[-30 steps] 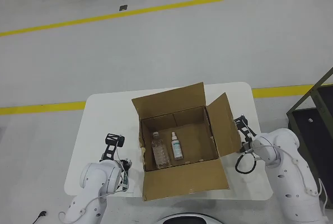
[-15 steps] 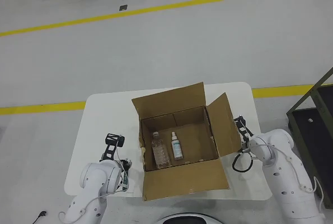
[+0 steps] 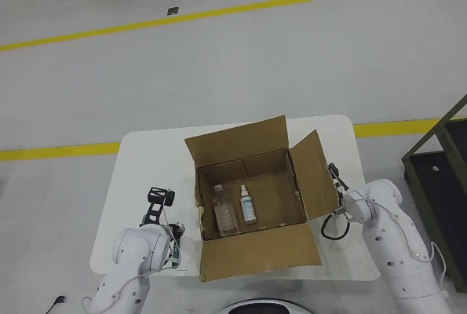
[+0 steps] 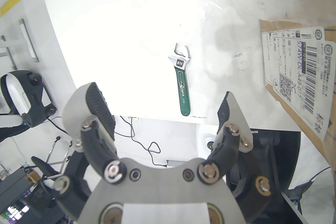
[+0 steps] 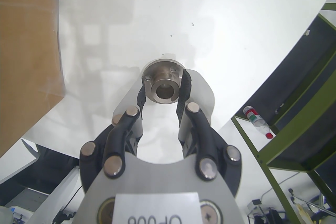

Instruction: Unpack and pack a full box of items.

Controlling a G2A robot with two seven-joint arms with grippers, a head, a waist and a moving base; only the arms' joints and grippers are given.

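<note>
Counter: a white rounded-corner counter (image 3: pixel 147 157) carries everything.
Box: a brown cardboard box (image 3: pixel 257 253) stands in the middle of the counter, its four flaps folded outward and its inside open to the top view. A printed white shipping label is stuck on the outer side that faces the left arm (image 4: pixel 294 70).
Inside the box: a clear plastic bottle (image 3: pixel 225 210) lies flat on the bottom. Just beside it lies a small white-topped spray bottle with a bluish body (image 3: pixel 249 205). The two lie roughly parallel.
Wrench: a green-handled adjustable wrench with a silver head (image 4: pixel 181 83) lies flat on the counter outside the box, on the left arm's side, its handle end near the counter's edge.
Left claw: the left claw (image 4: pixel 162 109) hangs above the wrench with its ribbed pads (image 4: pixel 99 101) spread wide apart, released and holding nothing. From above it sits left of the box (image 3: pixel 158 196).
Right claw: the right claw (image 5: pixel 164 82) is part open around a round steel flanged bushing with a hollow centre (image 5: pixel 162 90), one pad on either side. The bushing stands on bare counter, near the box's outward right flap (image 5: pixel 26 25).
Off the counter: an olive-green metal rack (image 5: pixel 288 135) stands beside the counter with a small red-capped bottle (image 5: pixel 256 120) on it.
</note>
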